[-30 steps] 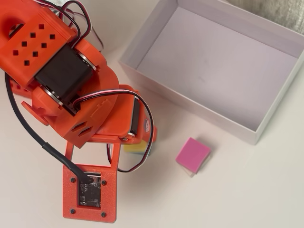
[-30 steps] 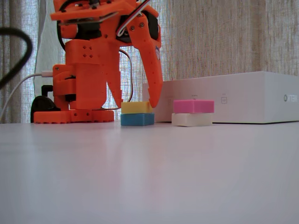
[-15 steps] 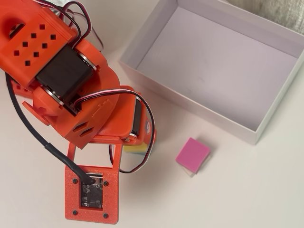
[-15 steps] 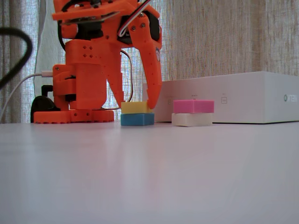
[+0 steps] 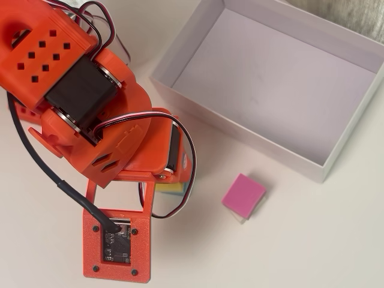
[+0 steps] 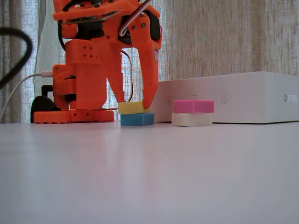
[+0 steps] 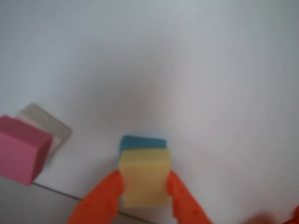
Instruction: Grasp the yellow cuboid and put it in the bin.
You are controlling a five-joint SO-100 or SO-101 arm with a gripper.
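Gripper [image 7: 145, 193] fingers pinching yellow block [image 7: 144, 178] both sides; block atop blue block [image 6: 137, 119], maybe barely lifted. Grasp nearly done. Left: lift, carry to bin [image 5: 312, 165], drop. Bin empty, near pink block [image 5: 243, 195].

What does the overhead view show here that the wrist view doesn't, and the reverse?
Only the overhead view shows the white bin, its floor bare, and the arm's body covering most of the stack. Only the wrist view shows the gripper with a finger on each side of the yellow cuboid, which sits atop the blue block. Both show the pink block resting on a white block, apart from the stack.
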